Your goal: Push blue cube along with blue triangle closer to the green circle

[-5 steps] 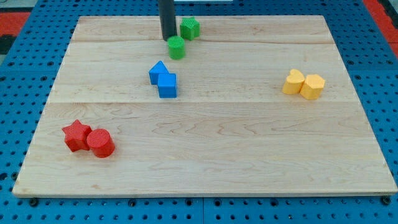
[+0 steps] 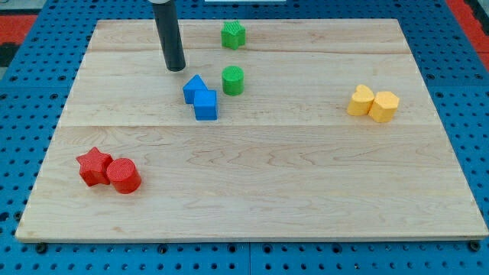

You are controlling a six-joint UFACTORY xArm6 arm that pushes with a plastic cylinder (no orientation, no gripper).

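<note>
The blue cube (image 2: 205, 105) and the blue triangle (image 2: 194, 88) sit touching each other left of the board's centre, the triangle up and left of the cube. The green circle (image 2: 233, 79) stands just right of the triangle, a small gap apart. My tip (image 2: 176, 68) is above and left of the blue triangle, not touching any block.
A second green block (image 2: 234, 34) lies near the top edge. A red star (image 2: 93, 166) and a red cylinder (image 2: 123, 176) sit at the lower left. Two yellow blocks (image 2: 374, 103) sit at the right. The wooden board (image 2: 252, 206) lies on a blue pegboard.
The green circle has moved down and right, closer to the blue pair. My tip has moved left and down, away from the green circle.
</note>
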